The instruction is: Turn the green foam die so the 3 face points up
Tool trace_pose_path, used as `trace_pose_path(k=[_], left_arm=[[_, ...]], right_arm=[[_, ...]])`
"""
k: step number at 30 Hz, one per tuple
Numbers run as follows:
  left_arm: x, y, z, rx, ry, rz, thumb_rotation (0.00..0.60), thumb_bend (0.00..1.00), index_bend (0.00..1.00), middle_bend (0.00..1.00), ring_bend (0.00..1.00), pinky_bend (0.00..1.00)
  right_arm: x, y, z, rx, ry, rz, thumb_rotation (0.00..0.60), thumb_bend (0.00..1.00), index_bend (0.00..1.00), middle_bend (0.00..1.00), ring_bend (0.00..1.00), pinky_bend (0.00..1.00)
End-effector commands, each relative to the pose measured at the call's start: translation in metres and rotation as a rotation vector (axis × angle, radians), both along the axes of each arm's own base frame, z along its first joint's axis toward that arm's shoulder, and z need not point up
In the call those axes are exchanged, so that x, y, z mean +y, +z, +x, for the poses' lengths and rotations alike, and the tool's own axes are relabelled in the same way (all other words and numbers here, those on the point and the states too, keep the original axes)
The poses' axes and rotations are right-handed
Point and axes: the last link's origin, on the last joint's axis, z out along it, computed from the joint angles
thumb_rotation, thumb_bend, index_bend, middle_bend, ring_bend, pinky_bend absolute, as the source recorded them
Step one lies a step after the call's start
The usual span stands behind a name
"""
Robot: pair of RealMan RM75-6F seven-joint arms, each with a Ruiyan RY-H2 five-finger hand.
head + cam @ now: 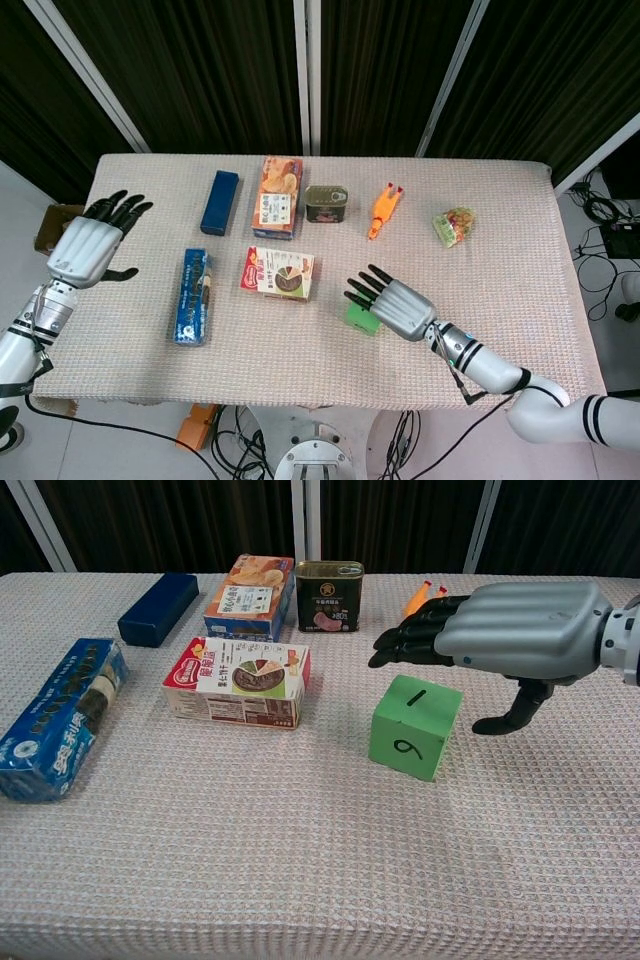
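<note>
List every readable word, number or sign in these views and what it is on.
"1": top face of the green die.
"9" or "6", orientation unclear: die's front face.
"80": green tin, near its base.
Print on the red-and-white box, orange box and blue packet: too small.

Hovering just above green foam die [414,727], right hand [510,635]; left of die, flat cardboard snack box [238,682]; behind, rectangular meat tin [328,596].

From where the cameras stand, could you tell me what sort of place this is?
Probably a robotics lab test station: dark curtains screen a cloth-covered table, loose cables lie on the floor, and assorted groceries surround a green foam die.
</note>
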Motion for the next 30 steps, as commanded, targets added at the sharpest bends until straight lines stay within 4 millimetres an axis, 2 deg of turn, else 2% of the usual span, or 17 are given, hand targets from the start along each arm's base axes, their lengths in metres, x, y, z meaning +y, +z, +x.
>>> trace_pose_path(k=[1, 9, 15, 21, 26, 30], left_arm=[[0.0, 0.001, -0.002, -0.001, 0.003, 0.0, 0.6, 0.05, 0.1, 0.09, 0.04, 0.17], [0.0, 0.001, -0.009, -0.002, 0.019, 0.001, 0.6, 0.05, 0.1, 0.09, 0.04, 0.17], [-0.001, 0.001, -0.008, -0.006, 0.02, 0.0, 0.6, 0.05, 0.1, 0.09, 0.04, 0.17], [-0.004, 0.001, -0.013, -0.008, 0.035, 0.001, 0.6, 0.05, 0.1, 0.09, 0.04, 0.17], [-0.017, 0.006, -0.024, -0.014, 0.064, 0.017, 0.6, 0.05, 0.1, 0.09, 0.04, 0.17], [-0.034, 0.012, -0.036, -0.044, 0.087, 0.043, 0.6, 0.05, 0.1, 0.09, 0.04, 0.17]], right_arm=[[-0.002, -0.006, 0.002, 0.006, 0.005, 0.008, 0.6, 0.18, 0.0, 0.0, 0.0, 0.0], [0.0, -0.016, 0.007, 0.002, 0.014, 0.048, 0.6, 0.18, 0.0, 0.03, 0.0, 0.0], [0.0, -0.021, 0.005, 0.016, 0.017, 0.041, 0.6, 0.21, 0.0, 0.17, 0.0, 0.0], [0.002, -0.023, 0.004, -0.016, 0.002, 0.035, 0.6, 0.24, 0.0, 0.4, 0.0, 0.0], [0.005, -0.009, 0.008, -0.167, -0.017, 0.004, 0.6, 0.25, 0.0, 0.54, 0.04, 0.0], [0.005, 0.009, 0.0, -0.365, -0.108, -0.024, 0.6, 0.25, 0.0, 0.62, 0.11, 0.0]])
